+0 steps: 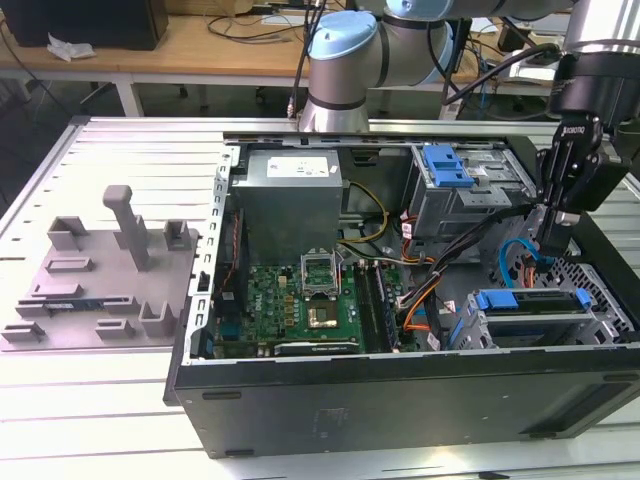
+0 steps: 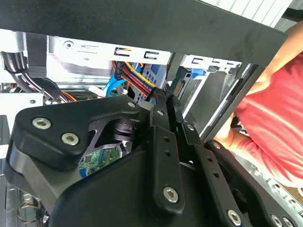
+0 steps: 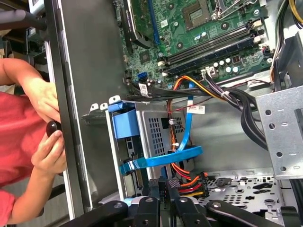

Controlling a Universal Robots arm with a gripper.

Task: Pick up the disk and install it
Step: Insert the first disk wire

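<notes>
Green motherboard (image 1: 290,300); black pincer (image 1: 551,243); grey stand (image 1: 105,275); red sleeve (image 3: 13,139); blue cable (image 3: 161,161)

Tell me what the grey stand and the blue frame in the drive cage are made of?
The grey stand looks like matte plastic: dull, uniform, no glints. The blue frame seems smooth plastic: saturated colour, soft sheen. The drive cage looks like bare sheet metal, perforated.

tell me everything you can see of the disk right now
The disk sits in the grey metal cage at the corner of the open case on the exterior view's right. Its bright blue plastic carrier frame runs along the top. A slice of its side shows beneath, and the label is hidden. The gripper hangs just above, seemingly apart from it.
</notes>
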